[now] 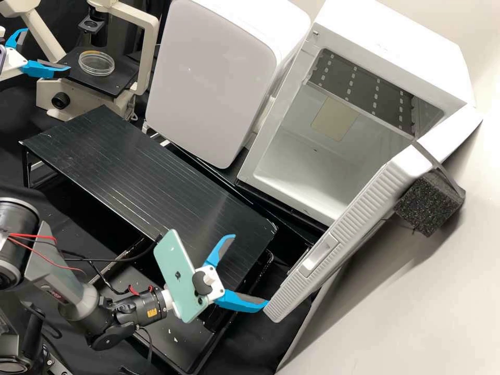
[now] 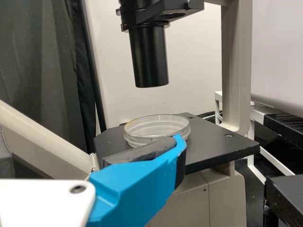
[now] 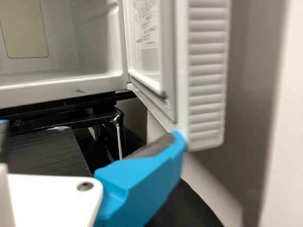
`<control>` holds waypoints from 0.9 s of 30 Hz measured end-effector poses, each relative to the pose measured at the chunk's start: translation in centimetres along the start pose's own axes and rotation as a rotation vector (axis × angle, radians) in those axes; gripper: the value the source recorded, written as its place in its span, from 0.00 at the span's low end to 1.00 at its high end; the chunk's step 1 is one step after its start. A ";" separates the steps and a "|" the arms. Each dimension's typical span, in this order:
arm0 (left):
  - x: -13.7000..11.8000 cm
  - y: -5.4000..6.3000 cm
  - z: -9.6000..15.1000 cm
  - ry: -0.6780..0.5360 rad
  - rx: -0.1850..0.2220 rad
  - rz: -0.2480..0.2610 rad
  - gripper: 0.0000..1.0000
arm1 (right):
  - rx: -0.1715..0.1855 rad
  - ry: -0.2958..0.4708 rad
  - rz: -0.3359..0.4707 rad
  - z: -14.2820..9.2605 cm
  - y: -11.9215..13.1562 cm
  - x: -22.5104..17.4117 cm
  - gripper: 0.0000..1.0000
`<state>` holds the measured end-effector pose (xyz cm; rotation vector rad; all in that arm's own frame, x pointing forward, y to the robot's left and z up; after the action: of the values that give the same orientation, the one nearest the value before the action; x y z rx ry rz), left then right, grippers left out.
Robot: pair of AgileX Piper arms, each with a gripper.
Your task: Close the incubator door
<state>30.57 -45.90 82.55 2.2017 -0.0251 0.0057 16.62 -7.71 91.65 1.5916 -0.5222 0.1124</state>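
The incubator [image 1: 388, 44] door [image 1: 359, 216] stands wide open, swung out from the box with its ridged edge facing the right gripper [image 1: 249, 271]. That gripper is released, its blue fingers spread and holding nothing; one fingertip lies right at the door's free end (whether it actually touches, I can't tell), while the other is farther from the door, over the black table [image 1: 130, 161]. The left gripper [image 1: 47, 50], also spread and empty, is well apart from the door, near the glass dish [image 1: 96, 64] on the microscope [image 1: 147, 52].

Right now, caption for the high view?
Open right gripper, one fingertip by the bottom corner of the open incubator door.
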 end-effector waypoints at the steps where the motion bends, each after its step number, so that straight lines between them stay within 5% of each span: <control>1: 0.0 0.0 0.0 0.000 0.000 0.000 1.00 | -0.001 0.003 -0.007 0.0 0.0 0.0 1.00; 11: 0.0 0.0 0.0 0.000 0.000 0.000 1.00 | 0.029 0.074 0.021 -1.8 1.0 -2.2 1.00; 15: 0.0 0.0 0.0 0.000 0.000 0.000 1.00 | 0.003 0.089 0.020 -2.3 1.0 -3.3 1.00; 27: 0.0 0.0 0.0 0.000 0.000 0.000 1.00 | -0.053 -0.078 0.097 0.8 1.8 -3.2 1.00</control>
<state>30.57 -45.90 82.55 2.2017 -0.0251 0.0057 12.85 -7.68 91.97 1.5238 -0.6586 0.1096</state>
